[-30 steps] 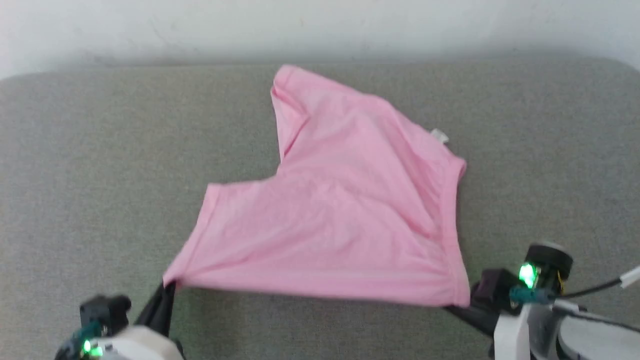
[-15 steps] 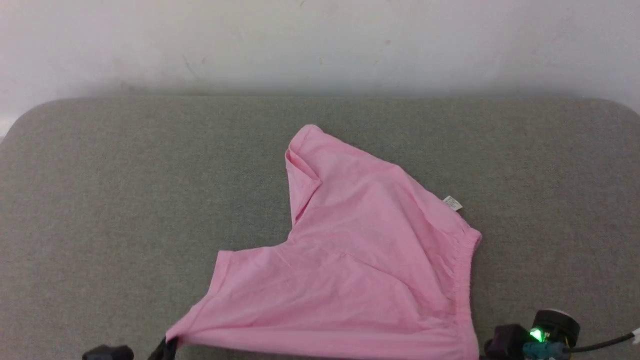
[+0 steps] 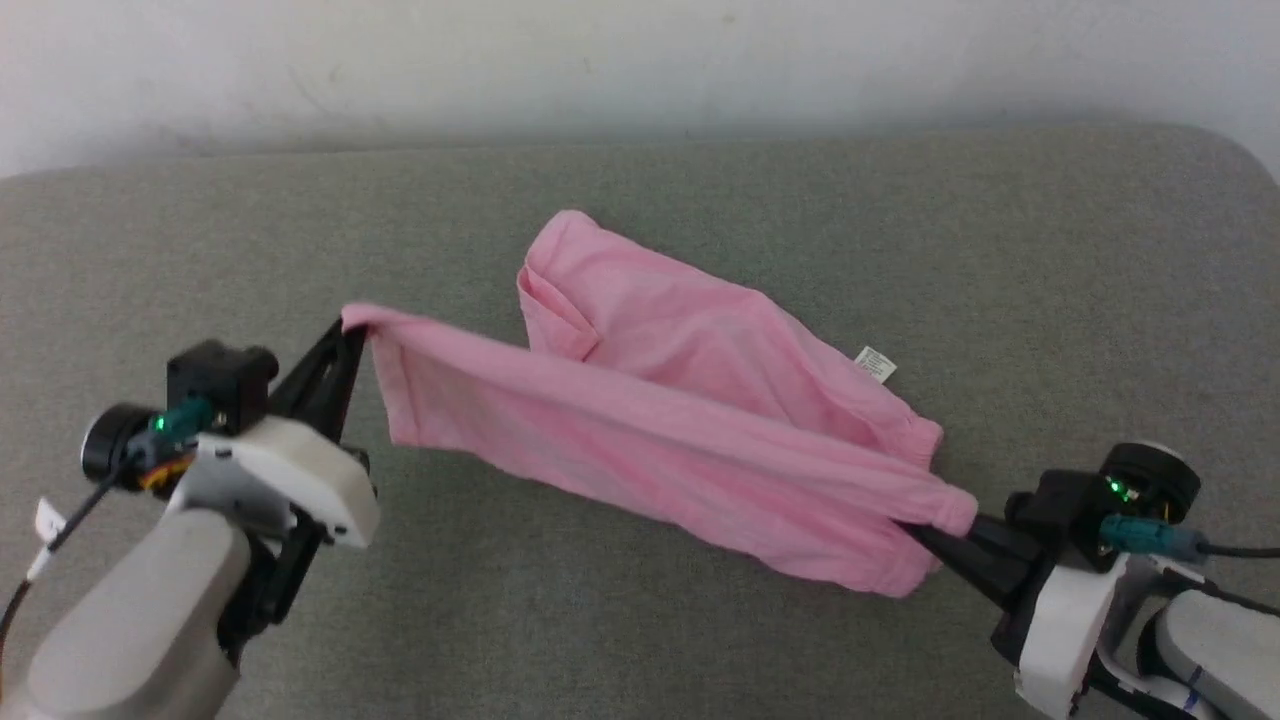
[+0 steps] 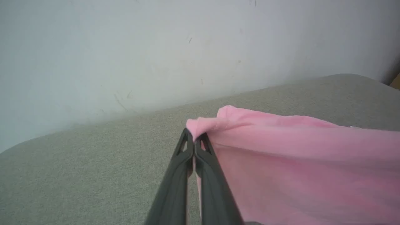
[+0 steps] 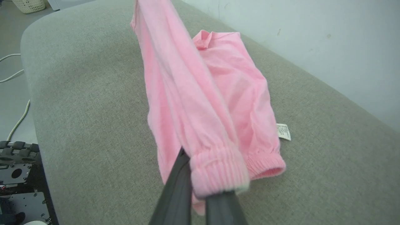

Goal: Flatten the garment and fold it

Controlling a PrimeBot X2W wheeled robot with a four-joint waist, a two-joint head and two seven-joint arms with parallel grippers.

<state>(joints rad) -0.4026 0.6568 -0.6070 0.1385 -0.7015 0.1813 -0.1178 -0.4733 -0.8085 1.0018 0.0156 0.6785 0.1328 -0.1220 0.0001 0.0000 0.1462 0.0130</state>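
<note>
The garment [image 3: 650, 400], a light pink pair of shorts, hangs stretched between my two grippers above the grey padded table [image 3: 700, 620]. My left gripper [image 3: 348, 325] is shut on a leg-opening corner at the left; the left wrist view has its dark fingers [image 4: 175, 175] pinched on the pink cloth [image 4: 297, 168]. At the right, my right gripper [image 3: 925, 530] is shut on the gathered waistband end [image 5: 218, 175]. The far half of the garment [image 5: 237, 81] lies on the table with a white label [image 3: 875, 364] sticking out.
A white wall [image 3: 640, 60] runs behind the table's far edge. The table's rounded corner [image 5: 34, 31] drops to the floor, where white cables [image 5: 12, 78] and a woven basket [image 5: 29, 4] lie. Dark machine parts [image 5: 18, 175] sit below the near edge.
Both grippers have lifted the near edge of the garment and carried it away from me, over the far half. The head camera has shifted, bringing both arms further into the picture.
</note>
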